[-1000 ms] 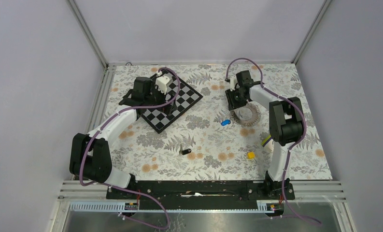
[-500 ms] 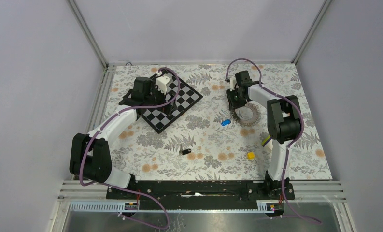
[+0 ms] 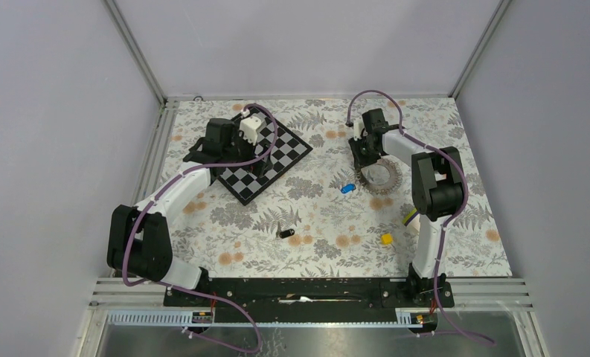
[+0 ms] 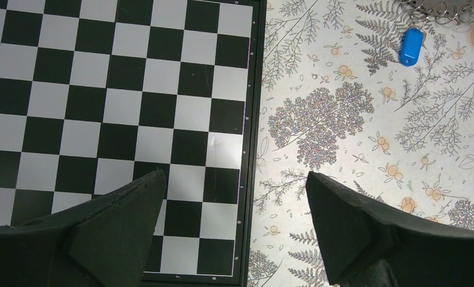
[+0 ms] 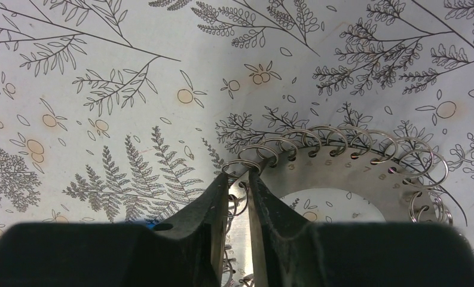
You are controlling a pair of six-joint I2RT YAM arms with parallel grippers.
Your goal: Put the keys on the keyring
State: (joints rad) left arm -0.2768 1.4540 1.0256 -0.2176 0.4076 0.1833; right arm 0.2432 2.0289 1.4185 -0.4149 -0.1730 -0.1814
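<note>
Two keys lie loose on the floral table [image 3: 463, 249], well apart from each other: the blue key [image 3: 347, 189] sits just beside the left edge of the keyring [image 3: 382, 177] without clearly touching it, and the black key [image 3: 286, 233] rests nearer the arm bases, toward the middle of the table. The keyring is a flat metal disc rimmed with a row of fine wire loops, lying flat at the far right. The right end effector [image 5: 239, 173] is down on its far-left rim with the fingers [image 5: 213, 209] pressed almost together, a thin strip of the ring's metal showing in the narrow gap and one wire loop sitting right at the tips, but it does not yet pinch the keyring's edge. The left end effector [image 4: 234, 179] hovers above the right border of the chessboard [image 4: 103, 89] with its fingers spread wide and nothing between them; in its wrist view the blue key appears at the upper right, with the ring's loops just past it at the frame's top corner. A small yellow cube [image 3: 386, 239] lies near the right arm, and a purple-and-lime stick [image 3: 409, 216] is partly hidden beside that arm.
</note>
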